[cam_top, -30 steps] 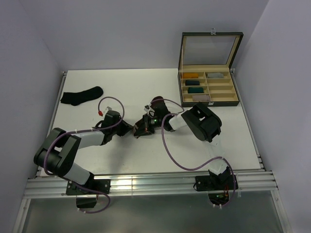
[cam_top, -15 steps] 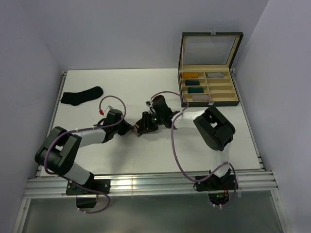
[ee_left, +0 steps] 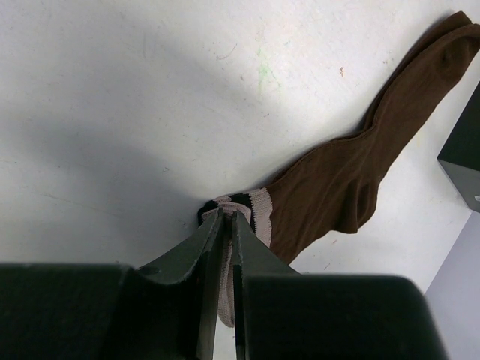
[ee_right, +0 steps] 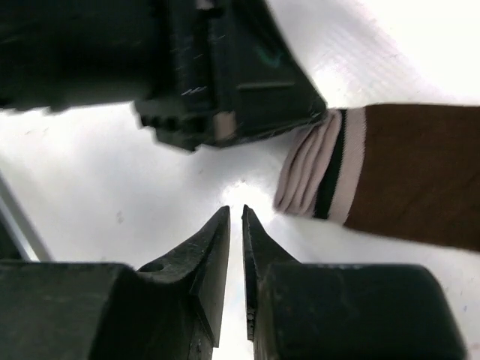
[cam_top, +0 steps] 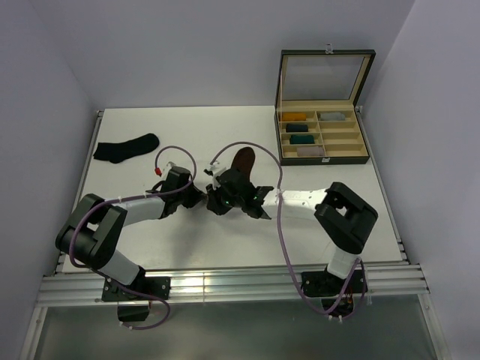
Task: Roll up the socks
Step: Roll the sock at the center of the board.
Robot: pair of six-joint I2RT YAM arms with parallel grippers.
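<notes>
The dark brown sock (ee_left: 337, 176) lies stretched out flat on the white table, toe towards the box, and part of it shows in the top view (cam_top: 242, 159). My left gripper (ee_left: 227, 217) is shut on its pale striped cuff (ee_left: 251, 210), low on the table (cam_top: 199, 196). My right gripper (ee_right: 235, 214) is shut and empty, its tips just off the cuff (ee_right: 319, 172) and right beside the left gripper (ee_right: 225, 75); in the top view it (cam_top: 217, 201) hides the cuff. The plain black sock (cam_top: 126, 147) lies alone at the far left.
An open compartment box (cam_top: 324, 157) stands at the back right with its lid up, holding mustard (cam_top: 296, 116), teal (cam_top: 300, 139) and grey (cam_top: 334, 116) rolled bundles. Purple cables loop over both arms. The table's rail runs along the near edge (cam_top: 225, 281).
My right gripper has risen and turned beside the left gripper, and the arm's elbow has swung out to the right. The brown sock, already stretched out towards the back before, has hardly moved.
</notes>
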